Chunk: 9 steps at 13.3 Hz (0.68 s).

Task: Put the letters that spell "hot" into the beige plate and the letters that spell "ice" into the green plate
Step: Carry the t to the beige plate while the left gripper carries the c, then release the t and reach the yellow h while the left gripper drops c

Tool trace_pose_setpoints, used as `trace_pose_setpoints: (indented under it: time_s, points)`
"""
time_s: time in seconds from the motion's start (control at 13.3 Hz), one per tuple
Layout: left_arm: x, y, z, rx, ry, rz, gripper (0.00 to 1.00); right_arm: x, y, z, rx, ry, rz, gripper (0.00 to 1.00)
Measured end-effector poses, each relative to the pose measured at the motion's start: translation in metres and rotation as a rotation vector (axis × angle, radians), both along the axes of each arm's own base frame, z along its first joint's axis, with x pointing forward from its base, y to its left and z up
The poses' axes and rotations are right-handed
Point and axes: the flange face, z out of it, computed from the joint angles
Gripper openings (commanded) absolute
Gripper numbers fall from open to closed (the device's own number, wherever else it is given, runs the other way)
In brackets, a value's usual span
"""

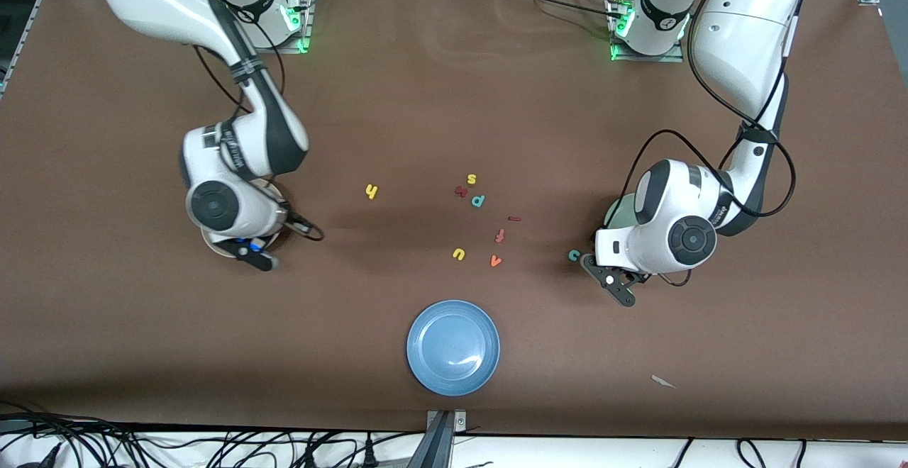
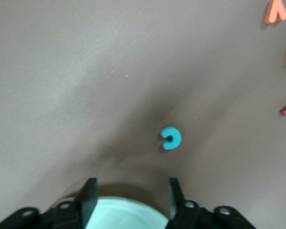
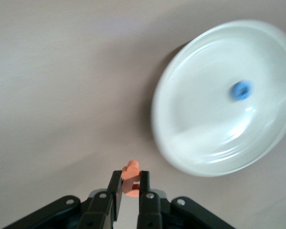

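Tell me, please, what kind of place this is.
Probably a robotics lab: two arms are bolted to a brown-covered table, foam letters and a blue plate lie on it, and cables run along its edge.

The "c" (image 2: 171, 138) lies on the table (just beside the green plate (image 2: 119, 214)).
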Motion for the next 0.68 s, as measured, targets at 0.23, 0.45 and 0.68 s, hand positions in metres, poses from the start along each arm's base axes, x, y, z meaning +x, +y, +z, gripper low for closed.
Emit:
trace_pose_setpoints:
  time_s: [0.23,0.45,0.68]
  points:
    - [-0.007,-0.028,-0.006,-0.005,-0.018,0.030,1.00,-0.008,-0.061,-0.025,-0.005,0.070,0.073,0.02]
    - [-0.018,-0.052,-0.028,-0.004,-0.046,0.050,0.98,-0.023,-0.081,-0.050,0.008,0.094,0.118,0.06]
    - [-0.021,-0.055,-0.042,-0.010,-0.074,0.051,0.88,-0.035,-0.088,-0.070,0.026,0.087,0.134,0.99]
